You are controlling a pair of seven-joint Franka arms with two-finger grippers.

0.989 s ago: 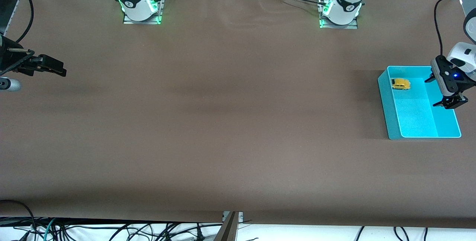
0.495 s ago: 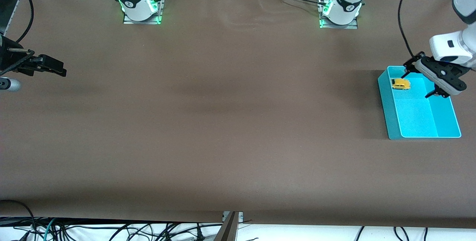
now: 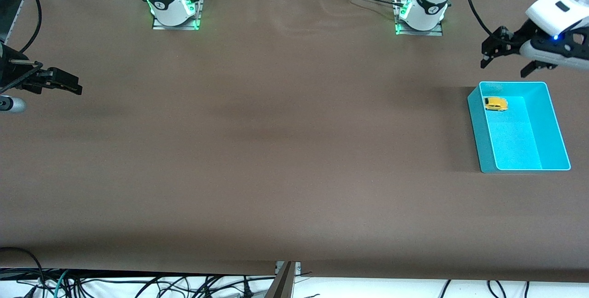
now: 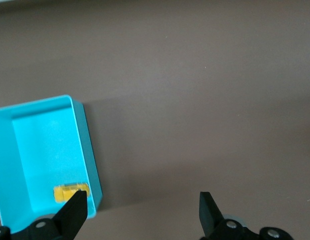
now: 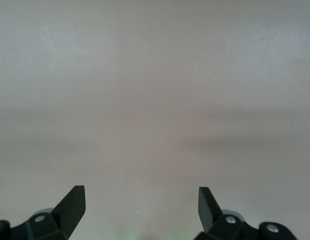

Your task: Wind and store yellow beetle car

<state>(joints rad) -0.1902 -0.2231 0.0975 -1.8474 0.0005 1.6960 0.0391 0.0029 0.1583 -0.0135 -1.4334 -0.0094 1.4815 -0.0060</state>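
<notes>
Open right hand (image 5: 141,202) over table (image 5: 155,100)

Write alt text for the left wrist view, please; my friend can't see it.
A tiny yellow beetle car sits inside a teal bin on a brown table. The left gripper, open and empty, hangs over the table beside the bin.

Car (image 3: 495,104) bright yellow, dark windows. Bin (image 3: 552,123) teal, lighter cyan floor. Table (image 3: 276,151) plain brown, no pattern. Grippers black, arms white, bases lit green.
</notes>
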